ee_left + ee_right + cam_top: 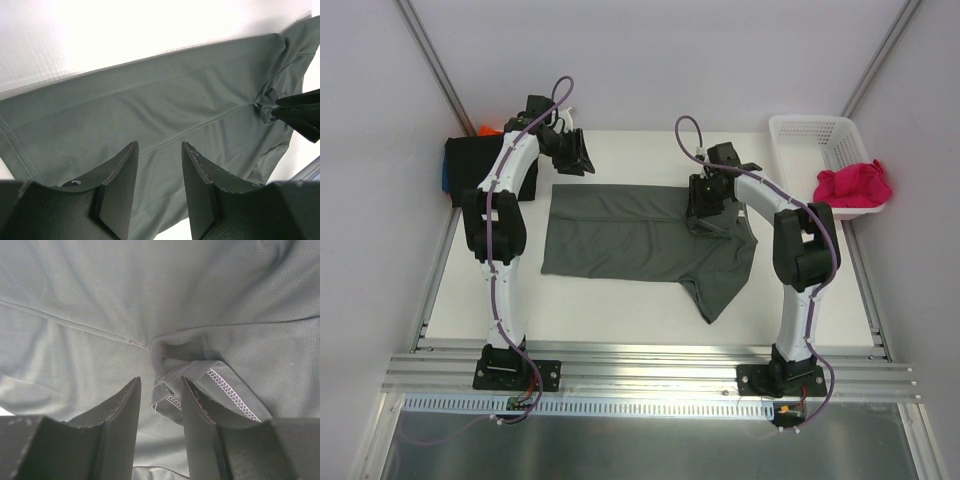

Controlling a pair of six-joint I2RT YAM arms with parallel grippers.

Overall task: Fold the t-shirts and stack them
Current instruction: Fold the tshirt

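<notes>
A dark grey t-shirt (620,235) lies spread flat in the middle of the table, with one sleeve (720,290) trailing towards the near right. My right gripper (706,208) is down on its upper right part. In the right wrist view the right gripper (161,380) has its jaws apart around a bunched sleeve hem (172,382) with white stitching. That hem rests against the right finger and is not pinched. My left gripper (574,152) hovers past the shirt's far left corner. The left gripper (160,145) is open and holds nothing above the grey t-shirt (150,100). A magenta-pink t-shirt (854,184) lies crumpled in the basket.
The white lattice basket (800,135) stands at the far right corner. A pile of black (470,160), blue and orange cloth sits at the far left edge behind the left arm. White walls close in the table at the back and sides.
</notes>
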